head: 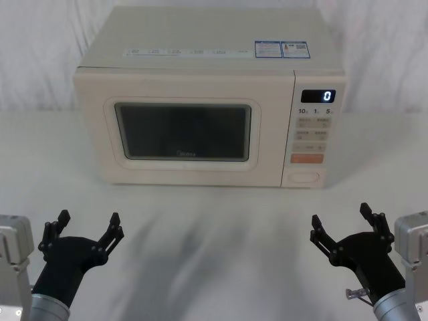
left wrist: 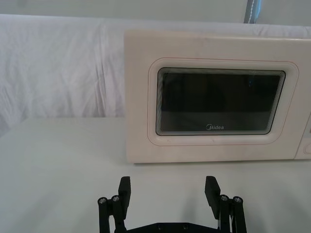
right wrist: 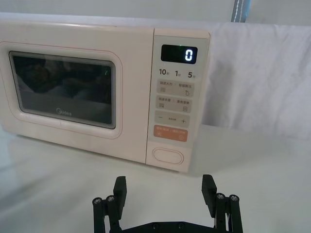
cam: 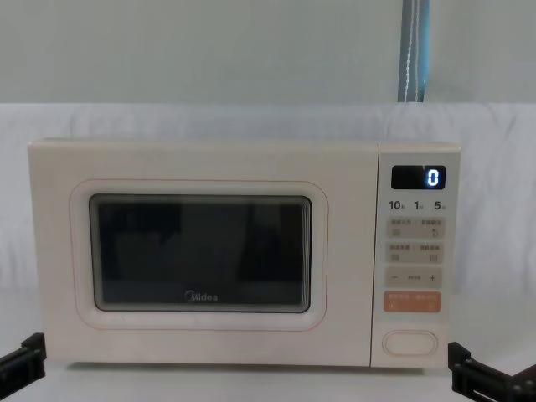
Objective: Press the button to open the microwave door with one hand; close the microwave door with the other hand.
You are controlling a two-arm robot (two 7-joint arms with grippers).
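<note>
The cream microwave (head: pixel 200 73) stands at the back of the white table, its display showing "0". Its door (head: pixel 184 130) with the dark window is shut flush; the same door (left wrist: pixel 218 102) faces the left wrist camera, and in the chest view the door (cam: pixel 201 255) fills the oven's left side. The pill-shaped button (head: pixel 304 178) sits at the bottom of the control panel, below the orange bar, and shows as the button (right wrist: pixel 168 156) and the button (cam: pixel 410 343). My left gripper (head: pixel 88 227) is open near the table's front left. My right gripper (head: pixel 341 221) is open at the front right, well short of the button.
White cloth covers the table (head: pixel 214 241) and hangs as a backdrop behind the oven. A grey-blue pole (cam: pixel 414 50) rises behind the microwave on the right. Bare table lies between the grippers and the oven front.
</note>
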